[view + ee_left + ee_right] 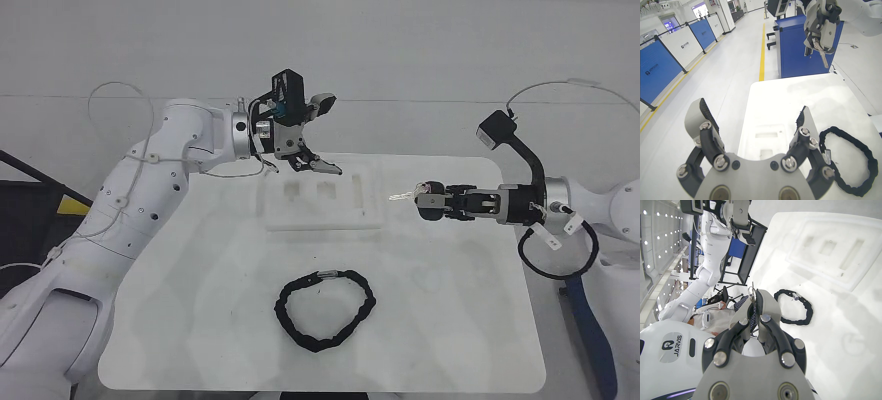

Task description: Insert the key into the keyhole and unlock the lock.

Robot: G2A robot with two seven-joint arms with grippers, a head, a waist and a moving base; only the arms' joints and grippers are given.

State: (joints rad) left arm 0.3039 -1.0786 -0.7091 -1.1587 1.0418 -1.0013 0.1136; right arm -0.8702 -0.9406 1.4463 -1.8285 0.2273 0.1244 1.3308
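Well apart from the lock (pixel 325 310) and high above it: the right gripper (pixel 425 195), in the air over the right half of the table (pixel 470 330). Clamped tight on the key (pixel 822 55) by its head, silver blade jutting past the fingertips toward the left arm's side. Lock lying flat on the near middle of the table — a closed loop in a black fabric sleeve, joined on its far side by a short silver cylinder (pixel 827 156), keyhole too small to make out. Beyond the lock, toward the far edge, a white foam tray (pixel 325 218) with rectangular recesses, its right end about under the blade tip as seen from the top view. Over the tray's far left part, the left gripper (pixel 753 108) — fingers spread wide, holding nothing, raised off the foam and well apart from both lock and key.
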